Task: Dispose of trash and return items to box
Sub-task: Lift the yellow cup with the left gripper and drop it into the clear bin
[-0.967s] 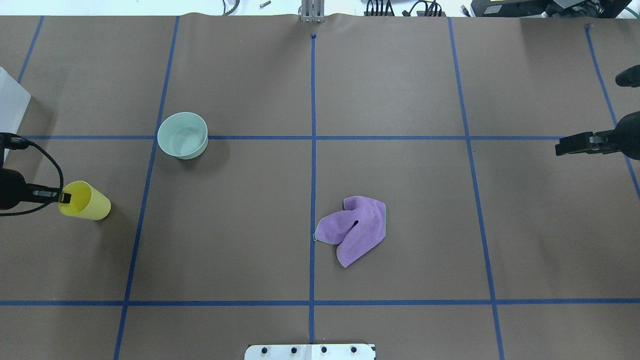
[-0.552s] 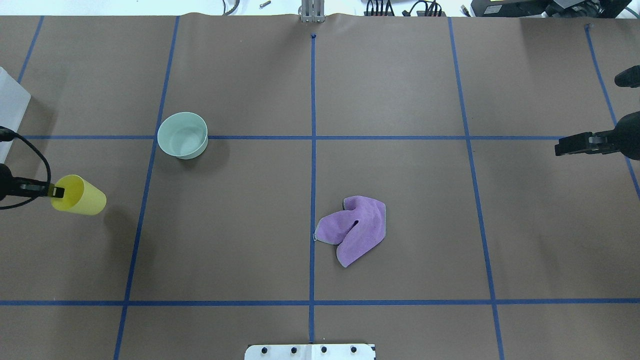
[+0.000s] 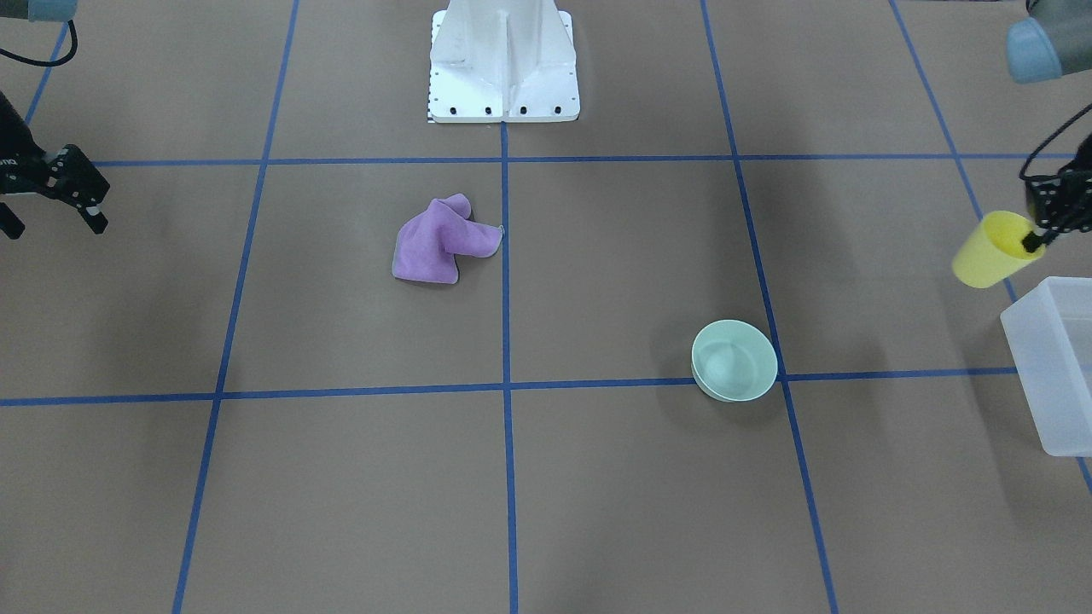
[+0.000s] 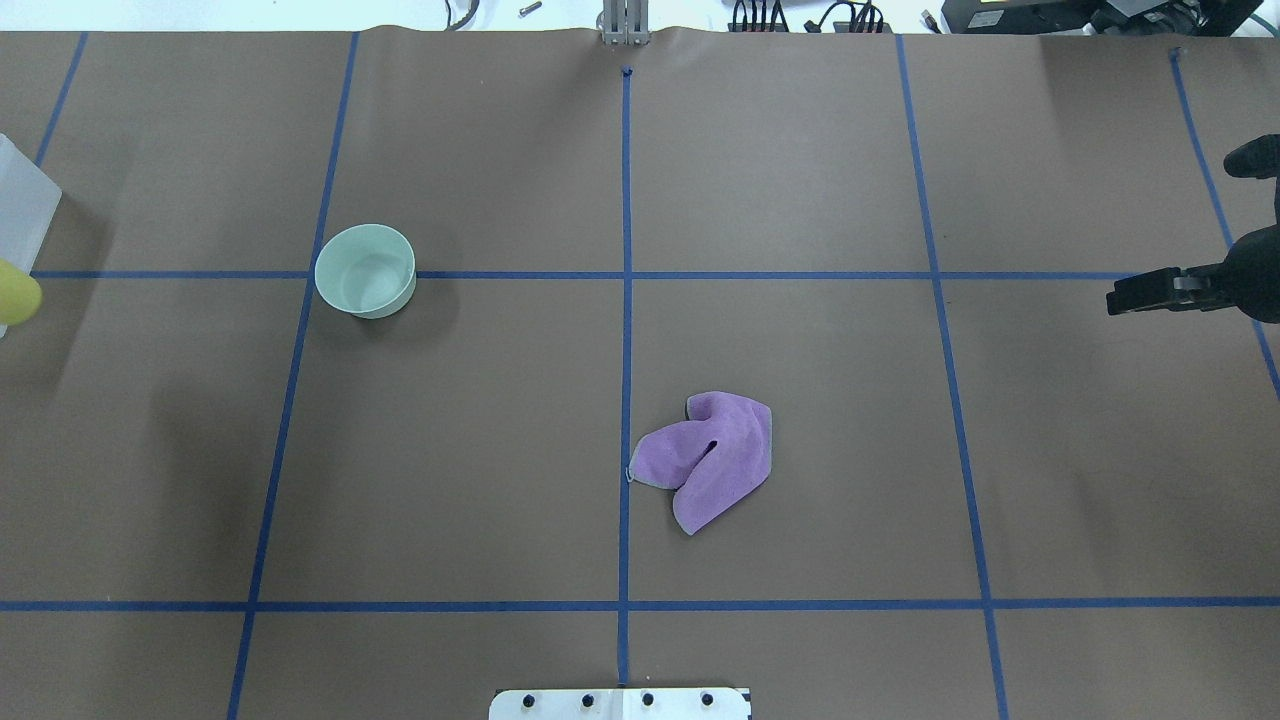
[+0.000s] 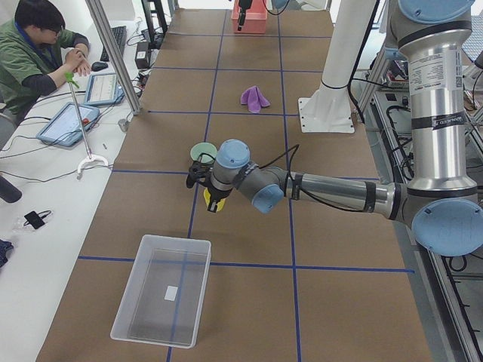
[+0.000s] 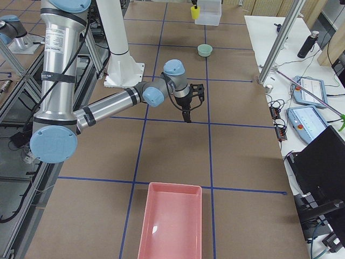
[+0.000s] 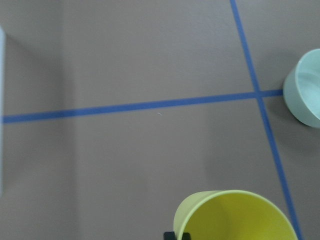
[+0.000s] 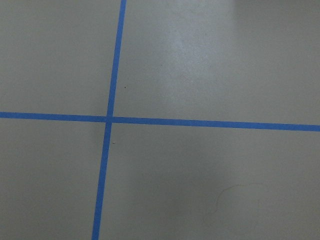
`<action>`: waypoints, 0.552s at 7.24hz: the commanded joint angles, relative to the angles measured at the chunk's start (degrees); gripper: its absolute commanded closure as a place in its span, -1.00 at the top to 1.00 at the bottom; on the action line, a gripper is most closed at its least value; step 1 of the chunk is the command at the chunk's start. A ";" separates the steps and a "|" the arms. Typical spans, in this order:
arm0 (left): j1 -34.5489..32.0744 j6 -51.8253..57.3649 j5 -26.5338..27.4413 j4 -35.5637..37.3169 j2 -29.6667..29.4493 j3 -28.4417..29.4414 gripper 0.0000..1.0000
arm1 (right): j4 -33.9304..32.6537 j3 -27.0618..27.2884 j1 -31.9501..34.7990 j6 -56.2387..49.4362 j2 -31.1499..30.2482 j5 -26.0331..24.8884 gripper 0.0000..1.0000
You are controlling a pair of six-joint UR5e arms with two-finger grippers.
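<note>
The yellow cup (image 3: 990, 249) hangs tilted in the air, held by its rim in my left gripper (image 3: 1034, 241), which is shut on it. It hovers just beside the near end of the frosted-white box (image 3: 1054, 367), above the table. In the overhead view only a sliver of the cup (image 4: 15, 295) shows at the left edge, next to the box (image 4: 25, 205). The left wrist view shows the cup's open mouth (image 7: 235, 217). My right gripper (image 3: 51, 226) is open and empty, far off at the table's other side (image 4: 1130, 295).
A mint-green bowl (image 4: 366, 270) stands on the table to the left of centre. A crumpled purple cloth (image 4: 710, 455) lies near the middle. A pink bin (image 6: 172, 226) stands at the table's right end. The white robot base (image 3: 503, 60) stands at the table's near edge.
My left gripper has carried the yellow cup leftward and away from me, towards the box, almost out of the overhead view. The right arm has barely moved.
</note>
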 commanded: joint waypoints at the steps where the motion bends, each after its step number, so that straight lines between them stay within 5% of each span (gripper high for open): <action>1: -9.08 17.31 -0.25 7.52 -9.05 12.72 -1.00 | 0.05 -0.04 -0.27 0.00 0.00 -0.01 1.00; 4: -9.28 20.79 0.10 -6.57 -18.39 38.40 -1.00 | 0.05 -0.13 -0.62 0.00 0.00 -0.01 1.00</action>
